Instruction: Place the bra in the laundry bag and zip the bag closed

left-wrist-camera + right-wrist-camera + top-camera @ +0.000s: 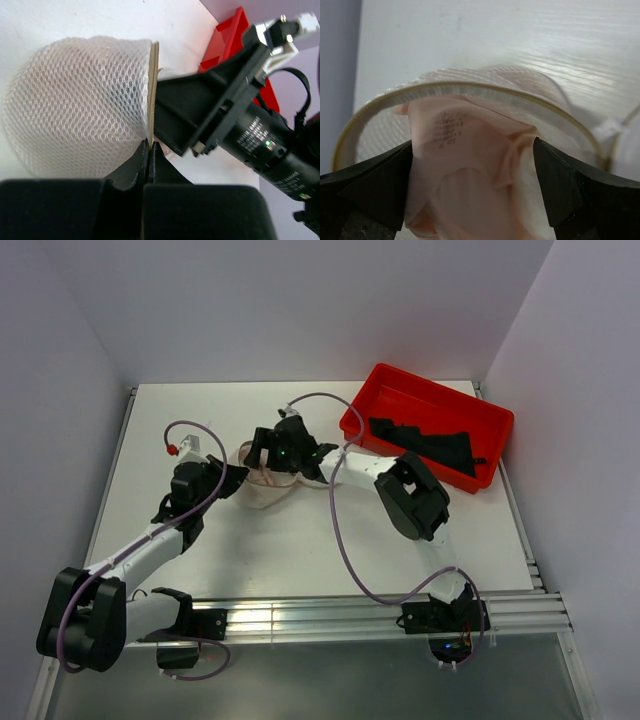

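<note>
The laundry bag (262, 492) is a whitish mesh pouch left of the table's centre. Its mesh dome (75, 100) fills much of the left half of the left wrist view. My left gripper (150, 146) is shut on the bag's tan zipper rim (154, 75) and holds it up; the gripper also shows in the top view (232, 480). The pale pink bra (470, 170) lies bunched inside the open rim (470, 90). My right gripper (475, 185) is at the bag's mouth with its jaws wide apart on either side of the bra; it also shows in the top view (282, 454).
A red plastic tray (400, 390) holding a black garment (430, 445) stands at the back right. Part of the tray shows in the left wrist view (225, 40). The right arm's cable loops over the table in front of the bag.
</note>
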Controlling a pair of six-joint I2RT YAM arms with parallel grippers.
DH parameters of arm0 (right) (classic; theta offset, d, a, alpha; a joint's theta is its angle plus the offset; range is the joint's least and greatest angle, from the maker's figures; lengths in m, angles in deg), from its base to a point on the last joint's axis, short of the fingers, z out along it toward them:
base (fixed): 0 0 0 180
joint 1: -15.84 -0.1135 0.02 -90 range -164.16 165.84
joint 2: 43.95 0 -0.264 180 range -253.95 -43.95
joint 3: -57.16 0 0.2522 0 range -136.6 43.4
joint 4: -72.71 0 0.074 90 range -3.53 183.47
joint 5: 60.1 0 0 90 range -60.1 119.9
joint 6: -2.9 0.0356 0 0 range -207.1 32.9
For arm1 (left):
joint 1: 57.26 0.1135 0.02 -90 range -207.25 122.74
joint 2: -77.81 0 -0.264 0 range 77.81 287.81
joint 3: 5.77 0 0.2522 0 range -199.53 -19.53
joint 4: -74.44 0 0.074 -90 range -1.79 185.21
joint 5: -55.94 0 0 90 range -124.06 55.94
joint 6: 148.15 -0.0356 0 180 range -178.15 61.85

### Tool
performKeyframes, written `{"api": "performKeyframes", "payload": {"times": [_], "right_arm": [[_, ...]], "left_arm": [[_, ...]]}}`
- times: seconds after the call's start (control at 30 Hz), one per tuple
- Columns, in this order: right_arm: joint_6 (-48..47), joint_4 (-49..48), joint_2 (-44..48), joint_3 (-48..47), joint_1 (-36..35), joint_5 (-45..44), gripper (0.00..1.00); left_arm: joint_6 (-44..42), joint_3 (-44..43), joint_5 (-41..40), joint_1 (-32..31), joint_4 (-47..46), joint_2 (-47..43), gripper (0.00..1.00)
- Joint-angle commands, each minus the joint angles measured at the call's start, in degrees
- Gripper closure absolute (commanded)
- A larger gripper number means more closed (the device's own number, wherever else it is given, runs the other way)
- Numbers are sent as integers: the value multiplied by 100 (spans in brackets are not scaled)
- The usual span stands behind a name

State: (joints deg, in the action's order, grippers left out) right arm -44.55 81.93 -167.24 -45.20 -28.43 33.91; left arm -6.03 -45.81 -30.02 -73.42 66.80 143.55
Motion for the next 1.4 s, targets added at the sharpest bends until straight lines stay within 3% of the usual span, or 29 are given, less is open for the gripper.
{"api": "performKeyframes", "payload": {"times": [0.0, 0.27, 0.33, 0.43, 0.47, 0.5, 0.57, 0.67, 0.97, 1.03, 1.07, 1.13, 1.37], "right_arm": [[-791, 409, 831, 237, 199, -14, 2], [-1117, 166, 2244, 1728, 638, 319, 2], [-1186, 206, 2536, 2046, 902, 198, 7], [-1292, 409, 2695, 2355, 1095, -383, 21], [-1293, 523, 2722, 2539, 1235, -566, 38], [-1284, 593, 2783, 2619, 1289, -629, 45], [-1362, 752, 2880, 2899, 1360, -822, 50], [-1380, 849, 3012, 3190, 1377, -1192, 50], [-1310, 902, 2722, 3437, 1421, -1104, 51], [-1266, 858, 2678, 3446, 1421, -1069, 54], [-1257, 840, 2626, 3446, 1421, -991, 61], [-1214, 823, 2547, 3411, 1421, -885, 63], [-1213, 849, 2353, 3314, 1421, -955, 61]], "left_arm": [[-132, -290, -280, -10, 49, -192, 100], [-272, -316, -368, 8, 260, -351, 100], [-307, -316, -368, 17, 286, -429, 100], [-299, -290, -535, 25, 278, -465, 100], [-281, -272, -492, 17, 278, -474, 100], [-281, -263, -482, 17, 260, -483, 100], [-281, -263, -482, 17, 269, -491, 100], [-281, -246, -456, 17, 234, -491, 100], [-272, -105, -342, 17, 93, -518, 100], [-281, -88, -350, 17, 93, -509, 100], [-281, -70, -351, 17, 84, -509, 100], [-290, -70, -350, 17, 75, -509, 100], [-316, 0, -368, 17, 84, -623, 100]]}}
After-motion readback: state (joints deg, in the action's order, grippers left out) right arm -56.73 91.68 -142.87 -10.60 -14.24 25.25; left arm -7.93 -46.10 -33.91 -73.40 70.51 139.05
